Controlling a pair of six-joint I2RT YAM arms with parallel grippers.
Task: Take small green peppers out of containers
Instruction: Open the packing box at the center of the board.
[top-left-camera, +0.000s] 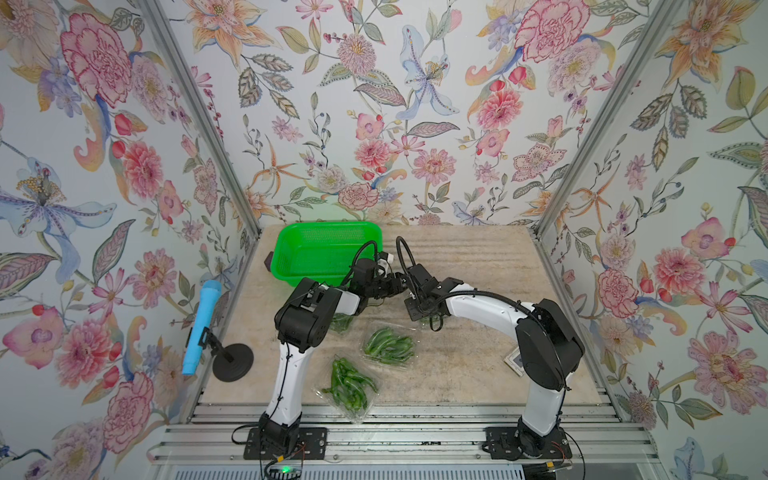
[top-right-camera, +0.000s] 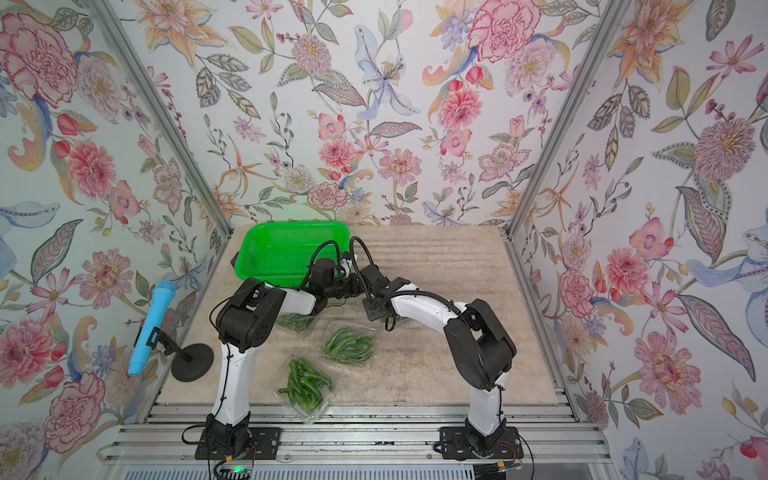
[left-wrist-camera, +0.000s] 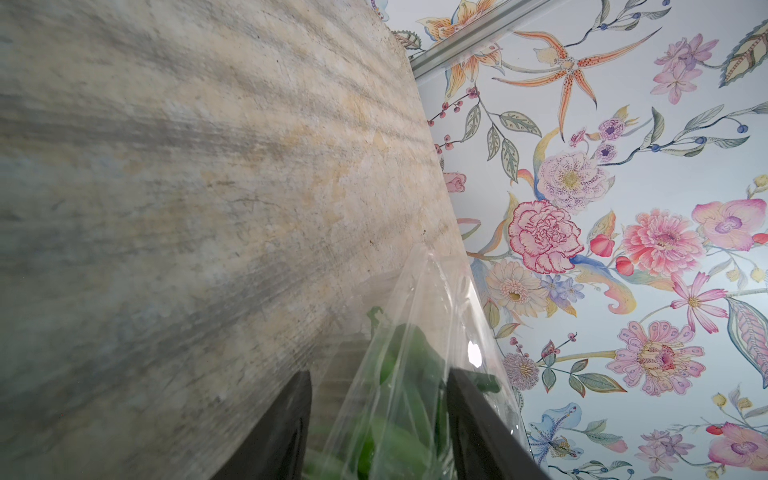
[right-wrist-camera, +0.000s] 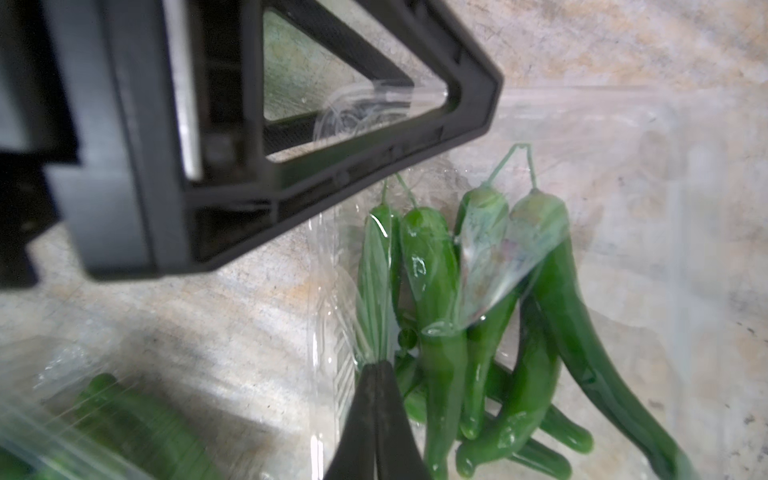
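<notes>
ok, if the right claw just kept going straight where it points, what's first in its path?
The clear pack it is shut on: the right claw pinches its film, with peppers just ahead. Past those, probably the left claw, whose finger crosses that line; depth is unclear.

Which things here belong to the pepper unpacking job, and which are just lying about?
Job: small green peppers, clear containers, left gripper, right gripper.
Lying about: green basket (perhaps their drop spot), blue microphone, black stand.
</notes>
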